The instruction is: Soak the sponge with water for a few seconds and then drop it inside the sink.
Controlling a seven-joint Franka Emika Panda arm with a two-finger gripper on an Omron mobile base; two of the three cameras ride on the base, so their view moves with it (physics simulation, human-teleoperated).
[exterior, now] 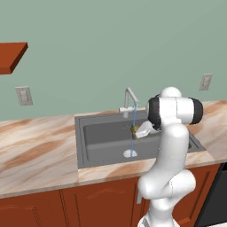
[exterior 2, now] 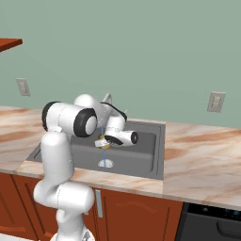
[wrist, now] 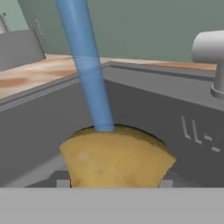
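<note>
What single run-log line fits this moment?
gripper: shut on sponge | water: hitting sponge | position: above sink | drop: pending

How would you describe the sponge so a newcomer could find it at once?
Start at the dark grey sink set in the marble counter. Above the basin, the end effector grips the sponge, a small yellow-olive block directly under the thin blue water stream.

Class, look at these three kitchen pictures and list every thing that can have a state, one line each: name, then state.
Sponge: held between the jaws, under the stream, above the basin.
Water: running, landing on the sponge.
Faucet: turned on.
Sink: nothing lying in it, water reaching the drain.
Gripper: shut on the sponge.
</note>
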